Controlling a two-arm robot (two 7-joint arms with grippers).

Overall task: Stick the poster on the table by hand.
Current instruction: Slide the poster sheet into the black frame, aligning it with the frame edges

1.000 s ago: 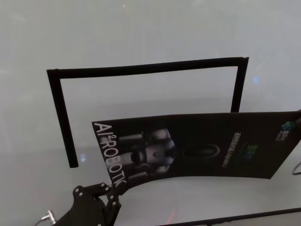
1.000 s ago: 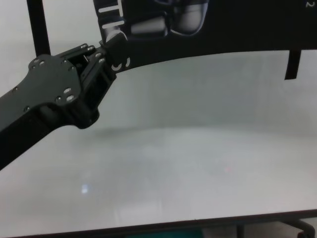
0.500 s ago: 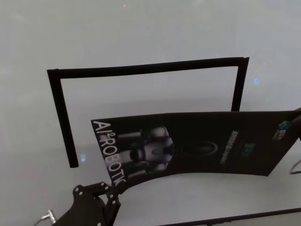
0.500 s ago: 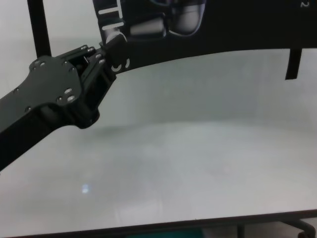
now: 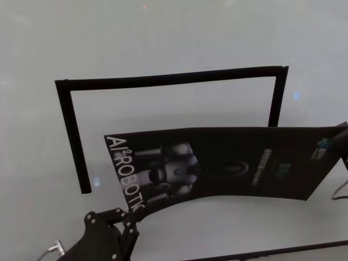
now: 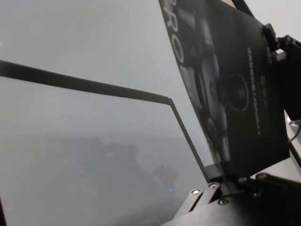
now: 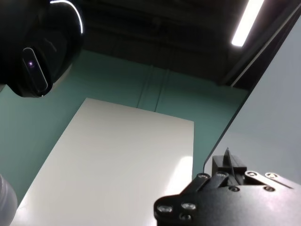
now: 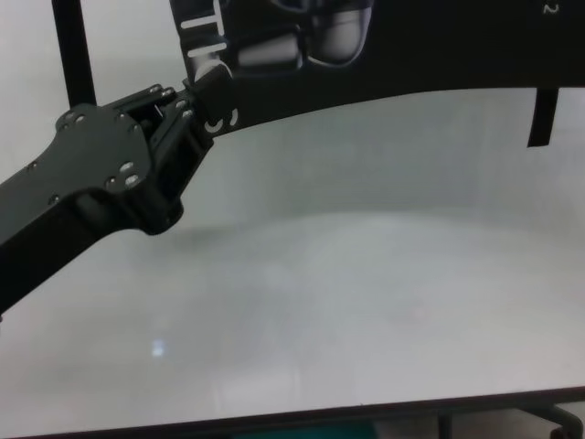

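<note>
Poster [image 5: 228,163] long axis runs left-right across the worktop [image 5: 163,32], held off the surface and sagging in the middle, one arm on each short end. Target is the black tape frame [image 5: 163,80], three sides visible, open toward the robot. Poster sits on the near side of it and skewed: its far edge overlaps the frame's right leg, while the left leg stands well clear of the poster's left end.

Left tool [image 8: 206,91] is clamped on the near-left corner, right by the white lettering; chest and left wrist views both show the sheet pinched between the fingers. Right tool [image 5: 343,136] is only a sliver at the poster's right end in head view. It appears there at the sheet's edge, but can't tell whether its fingers are closed on it; the right wrist view shows the sheet edge-on running into that tool, nothing conclusive.

Judgement: next move is a push away from the robot plus a small shift left to square the sheet inside the frame, both tools moving together. Uneven travel would buckle the sheet further.
</note>
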